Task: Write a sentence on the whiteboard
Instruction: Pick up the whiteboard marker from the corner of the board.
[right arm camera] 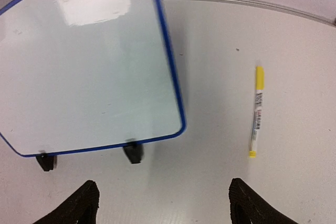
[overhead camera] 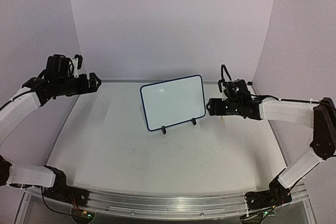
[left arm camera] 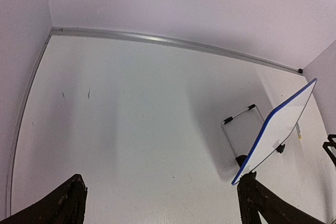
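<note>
Can't tell if done: no readable writing on small blue-rimmed white whiteboard (right arm camera: pixel 94 77), slim yellow marker (right arm camera: pixel 256 111) loose, left gripper (left arm camera: pixel 161 182) and right gripper (right arm camera: pixel 163 187) wide open, empty.

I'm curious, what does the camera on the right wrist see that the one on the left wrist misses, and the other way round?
Only the right wrist view: the broad writing face of the whiteboard, its two black clip feet, and a yellow marker lying in plain sight on the table beside it.
Only the left wrist view: the wire stand behind the board, which appears nearly edge-on.
Both: the whiteboard, the white table, and wide-apart, empty fingers at the bottom, the left fingers in one and the right fingers in the other.
</note>
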{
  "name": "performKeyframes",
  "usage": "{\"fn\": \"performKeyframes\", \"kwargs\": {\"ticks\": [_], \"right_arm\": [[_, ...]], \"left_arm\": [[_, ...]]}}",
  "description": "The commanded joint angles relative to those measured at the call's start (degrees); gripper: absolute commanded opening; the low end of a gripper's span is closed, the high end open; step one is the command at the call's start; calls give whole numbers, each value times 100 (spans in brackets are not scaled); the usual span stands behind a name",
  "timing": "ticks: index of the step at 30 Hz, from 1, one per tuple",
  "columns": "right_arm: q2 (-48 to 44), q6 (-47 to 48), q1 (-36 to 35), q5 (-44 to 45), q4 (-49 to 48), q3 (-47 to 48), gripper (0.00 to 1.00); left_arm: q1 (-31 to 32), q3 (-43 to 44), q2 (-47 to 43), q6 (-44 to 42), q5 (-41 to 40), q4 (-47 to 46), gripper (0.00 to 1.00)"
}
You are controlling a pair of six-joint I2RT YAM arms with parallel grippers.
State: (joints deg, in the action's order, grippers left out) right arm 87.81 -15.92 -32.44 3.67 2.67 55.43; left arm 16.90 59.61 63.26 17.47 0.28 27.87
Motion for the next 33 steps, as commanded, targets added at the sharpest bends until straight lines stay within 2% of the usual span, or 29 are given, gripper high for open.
{"fn": "performKeyframes", "kwargs": {"ticks": [1, 4, 9, 14, 19, 22, 30, 33], "right_arm": [[-23, -91, 851, -663, 969, 270, 79], [286, 46, 1218, -852, 1335, 626, 76], [1056, 303, 1440, -698, 1939, 1381, 69], [1807, 498, 1542, -768, 2264, 2045, 63], [2534, 606, 1642, -890, 2342, 2499, 51], [2849, 672, 1645, -820, 2421, 2728, 46], [3289, 728, 1679, -592, 2561, 3070, 34], [3449, 730, 1706, -590, 2611, 3160, 25]], "left_arm": [[-34, 1306, 611, -870, 644, 678, 99], [-46, 1432, 823, -1189, 840, 542, 100], [-46, 634, 685, -1520, 1566, -352, 99], [-46, 413, 543, -1469, 1336, -402, 99], [-44, 387, 714, -1401, 2055, -467, 99], [-43, 411, 854, -1334, 2207, -462, 99], [-46, 345, 930, -1212, 2377, -587, 99], [-46, 367, 952, -1202, 2330, -559, 99]]}}
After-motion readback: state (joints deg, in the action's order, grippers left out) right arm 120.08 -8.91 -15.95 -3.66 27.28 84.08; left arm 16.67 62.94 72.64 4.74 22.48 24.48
